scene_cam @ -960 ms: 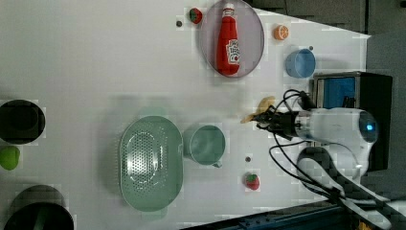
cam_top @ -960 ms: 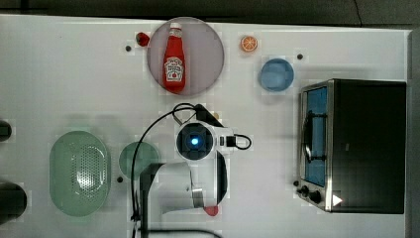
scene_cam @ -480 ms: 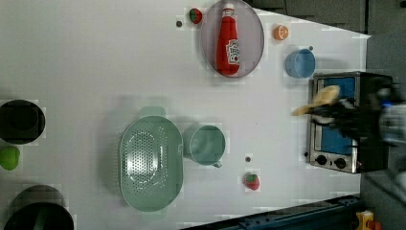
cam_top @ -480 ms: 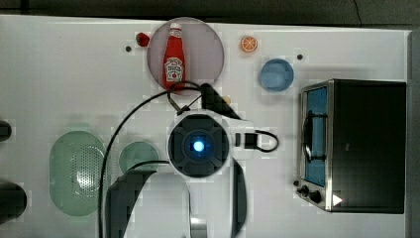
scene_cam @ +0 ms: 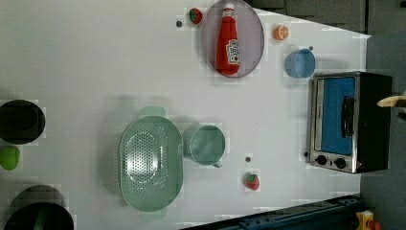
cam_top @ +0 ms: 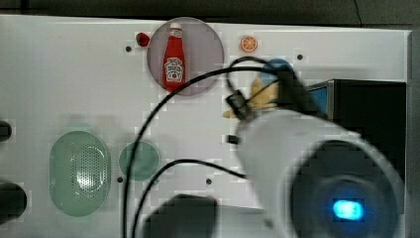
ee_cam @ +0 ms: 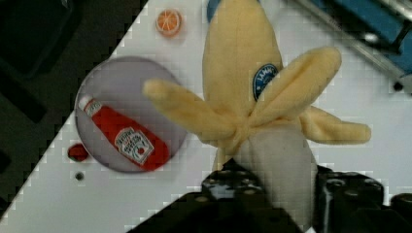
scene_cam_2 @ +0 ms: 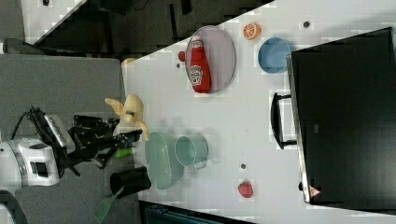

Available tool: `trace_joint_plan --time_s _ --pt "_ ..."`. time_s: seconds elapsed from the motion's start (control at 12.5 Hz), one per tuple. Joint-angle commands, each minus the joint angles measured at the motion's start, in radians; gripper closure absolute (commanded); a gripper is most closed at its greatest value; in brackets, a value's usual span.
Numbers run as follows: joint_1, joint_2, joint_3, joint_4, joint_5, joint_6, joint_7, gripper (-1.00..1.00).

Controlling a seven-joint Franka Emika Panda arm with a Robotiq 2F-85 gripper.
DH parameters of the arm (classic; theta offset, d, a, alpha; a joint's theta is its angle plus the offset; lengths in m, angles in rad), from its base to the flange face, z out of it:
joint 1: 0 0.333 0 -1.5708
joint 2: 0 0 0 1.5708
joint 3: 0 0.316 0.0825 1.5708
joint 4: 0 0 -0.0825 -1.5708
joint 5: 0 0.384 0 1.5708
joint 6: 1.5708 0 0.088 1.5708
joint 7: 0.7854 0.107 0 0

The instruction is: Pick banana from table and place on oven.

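Note:
A plush, half-peeled yellow banana (ee_cam: pixel 243 87) with a blue sticker is clamped at its pale lower end in my gripper (ee_cam: pixel 282 194), which is shut on it. In the right view the banana (scene_cam_2: pixel 127 112) hangs high off the white table (scene_cam_2: pixel 243 121), gripper (scene_cam_2: pixel 132 134) below it. In the top view the banana (cam_top: pixel 258 95) shows just left of the oven (cam_top: pixel 369 116), partly behind my arm. The banana's tip (scene_cam: pixel 391 101) pokes in at the left view's right edge, beyond the oven (scene_cam: pixel 347 122).
A ketchup bottle (cam_top: pixel 173 62) lies on a round plate (cam_top: pixel 205 47). An orange slice (cam_top: pixel 249 43) and a blue cup (scene_cam: pixel 300 63) sit near the oven. A green colander (cam_top: pixel 79 173), green cup (cam_top: pixel 139 161) and strawberry (scene_cam: pixel 252 181) stand elsewhere.
My arm has risen and carried the banana from the middle of the table toward the oven. In the left view it went to the right edge.

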Motion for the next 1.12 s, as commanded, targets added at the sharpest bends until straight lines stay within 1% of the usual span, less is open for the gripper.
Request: trace_joint_plan --time_s 0.08,0.32,0.64,0.88,1.12 --pt "-0.03 0.065 -0.12 -0.031 -0.017 -0.033 -0.229 0.51" --pt "-0.038 0.129 -0.257 -0.03 -0.017 -0.011 -0.418 0.51" --pt "-0.041 0.259 -0.429 -0.03 -0.017 0.198 -0.754 0.51" --pt "-0.042 0.373 -0.51 -0.028 -0.017 0.335 -0.946 0.51" --pt "-0.043 0.45 -0.547 -0.027 -0.011 0.371 -1.022 0.51"
